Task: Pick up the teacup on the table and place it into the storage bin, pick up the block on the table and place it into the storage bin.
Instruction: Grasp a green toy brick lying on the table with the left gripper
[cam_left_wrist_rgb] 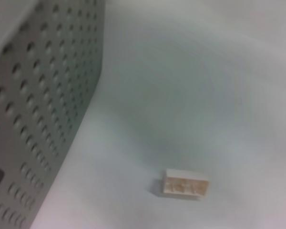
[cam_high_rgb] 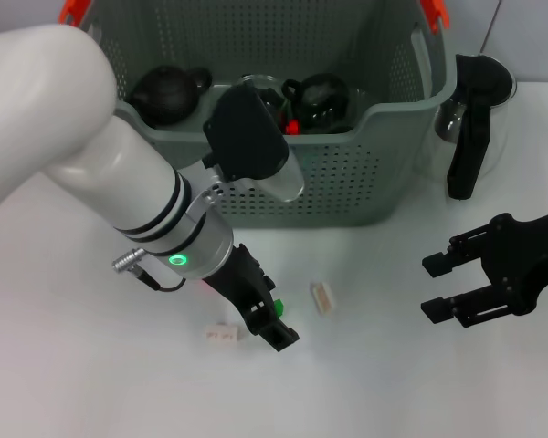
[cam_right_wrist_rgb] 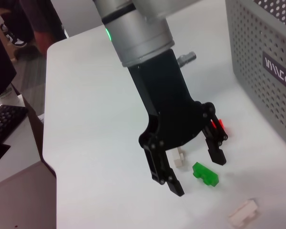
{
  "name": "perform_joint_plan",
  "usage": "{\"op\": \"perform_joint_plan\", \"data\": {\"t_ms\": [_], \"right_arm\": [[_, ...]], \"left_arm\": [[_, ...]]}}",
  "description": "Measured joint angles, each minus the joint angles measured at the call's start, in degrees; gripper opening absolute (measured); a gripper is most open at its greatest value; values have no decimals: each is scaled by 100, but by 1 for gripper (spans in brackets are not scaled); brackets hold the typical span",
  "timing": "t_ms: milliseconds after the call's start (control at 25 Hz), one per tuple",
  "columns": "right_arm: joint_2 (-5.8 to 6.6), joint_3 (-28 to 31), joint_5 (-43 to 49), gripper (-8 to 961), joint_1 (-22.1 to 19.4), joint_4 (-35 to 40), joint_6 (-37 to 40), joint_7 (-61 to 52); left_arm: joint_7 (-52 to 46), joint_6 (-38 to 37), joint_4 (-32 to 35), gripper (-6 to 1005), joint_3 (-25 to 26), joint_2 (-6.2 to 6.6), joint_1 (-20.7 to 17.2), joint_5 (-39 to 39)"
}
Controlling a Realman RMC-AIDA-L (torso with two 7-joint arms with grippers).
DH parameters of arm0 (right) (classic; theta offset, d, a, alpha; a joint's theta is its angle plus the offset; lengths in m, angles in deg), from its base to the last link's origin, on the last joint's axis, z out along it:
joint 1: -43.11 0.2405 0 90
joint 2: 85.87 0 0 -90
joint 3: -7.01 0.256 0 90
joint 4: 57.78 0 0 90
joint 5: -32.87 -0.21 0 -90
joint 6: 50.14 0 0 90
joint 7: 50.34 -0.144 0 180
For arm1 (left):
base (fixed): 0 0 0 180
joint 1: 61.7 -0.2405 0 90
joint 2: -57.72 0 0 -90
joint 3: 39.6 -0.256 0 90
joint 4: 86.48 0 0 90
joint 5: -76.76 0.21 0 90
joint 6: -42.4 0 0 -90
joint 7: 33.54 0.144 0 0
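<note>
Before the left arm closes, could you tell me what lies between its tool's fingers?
In the right wrist view, the green block lies on the table between the left tool's open fingers, untouched.

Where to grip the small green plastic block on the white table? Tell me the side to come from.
Grip the small green plastic block across its narrow sides, coming straight down: it lies flat on the white table, and the open left end effector already straddles it.

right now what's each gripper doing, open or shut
Left gripper: open, low over the small green block on the white table, holding nothing.
Right gripper: open, empty.
</note>
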Motion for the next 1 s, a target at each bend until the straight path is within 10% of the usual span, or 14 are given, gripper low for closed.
{"op": "perform_joint_plan", "data": {"t_ms": [840, 1000], "right_arm": [[-69, -77, 0, 665, 16, -10, -168, 0], [-70, -80, -1, 665, 15, -10, -168, 1]], "left_arm": [[-658, 245, -189, 751, -500, 0, 255, 511], [-757, 228, -206, 621, -536, 0, 299, 512]]}}
